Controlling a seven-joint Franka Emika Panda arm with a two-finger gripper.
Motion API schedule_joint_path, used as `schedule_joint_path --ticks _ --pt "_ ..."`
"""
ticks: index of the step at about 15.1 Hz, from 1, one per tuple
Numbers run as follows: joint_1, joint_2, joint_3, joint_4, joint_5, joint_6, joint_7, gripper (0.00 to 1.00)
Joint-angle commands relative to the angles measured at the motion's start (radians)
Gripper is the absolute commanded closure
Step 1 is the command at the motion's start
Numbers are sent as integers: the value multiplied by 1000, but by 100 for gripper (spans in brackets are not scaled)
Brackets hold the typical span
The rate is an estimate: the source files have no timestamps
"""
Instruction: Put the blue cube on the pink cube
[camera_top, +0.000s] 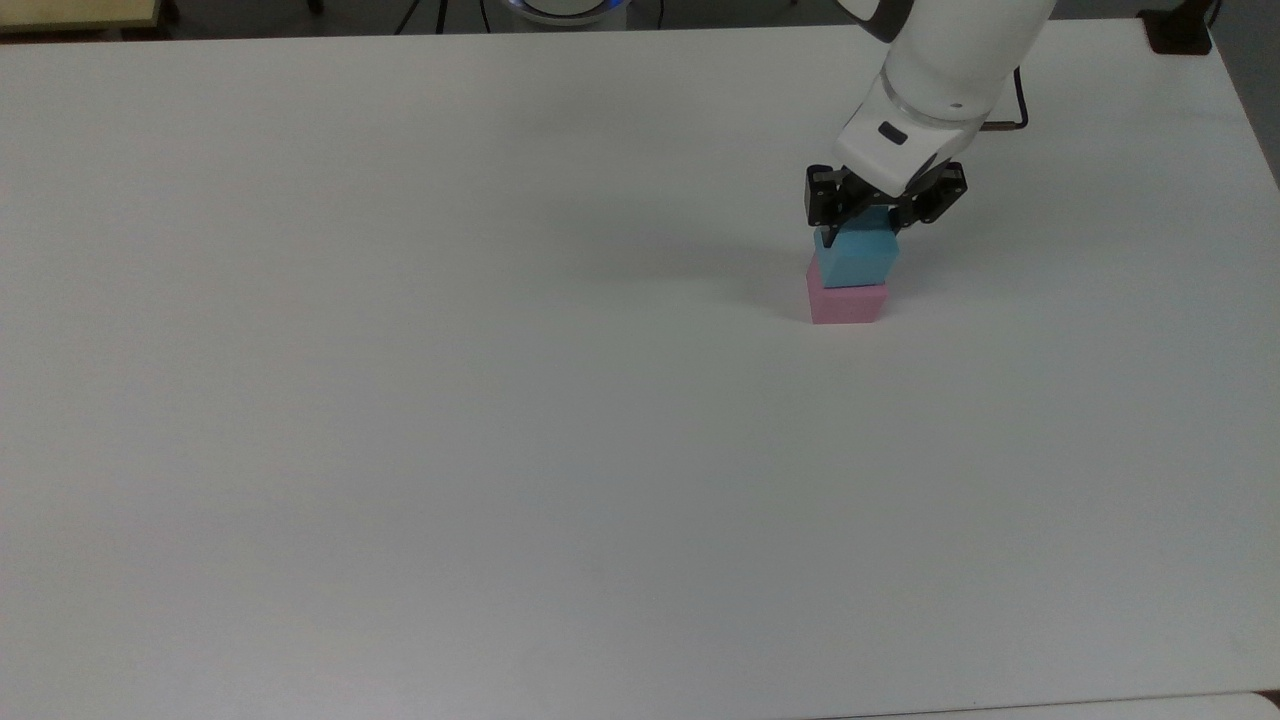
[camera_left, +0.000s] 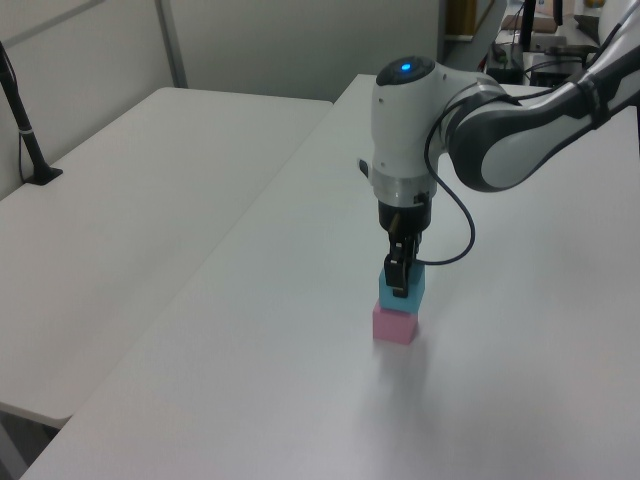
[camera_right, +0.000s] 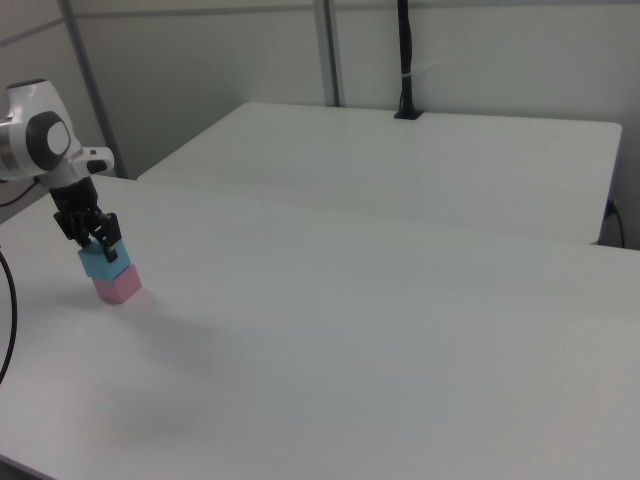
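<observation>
- Two cubes stack in the top view: the blue cube (camera_top: 856, 256) sits clamped between the fingers (camera_top: 828, 215), with the pink cube (camera_top: 846, 302) directly beneath it on the white counter (camera_top: 400, 400).
- Left view: fingers (camera_left: 400, 272) grip blue cube (camera_left: 402, 291) above pink cube (camera_left: 395, 324).
- Right view: same stack below the fingers (camera_right: 108, 245).
</observation>
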Motion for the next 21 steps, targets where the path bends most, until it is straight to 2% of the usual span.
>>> schedule_joint_path --ticks 1,3,6,9,14,17,21 --pt "16 10 -16 -2 24 26 47 27" --pt "16 10 -16 -2 24 31 50 0" --pt "12 -17 -18 -1 20 24 42 0" --pt "-5 -94 -33 19 8 -24 33 0" --pt "-157 -238 -45 13 3 -243 -205 0" --pt "-243 -293 -44 1 9 -309 -307 0" --pt "-341 -318 -42 2 43 -335 -348 0"
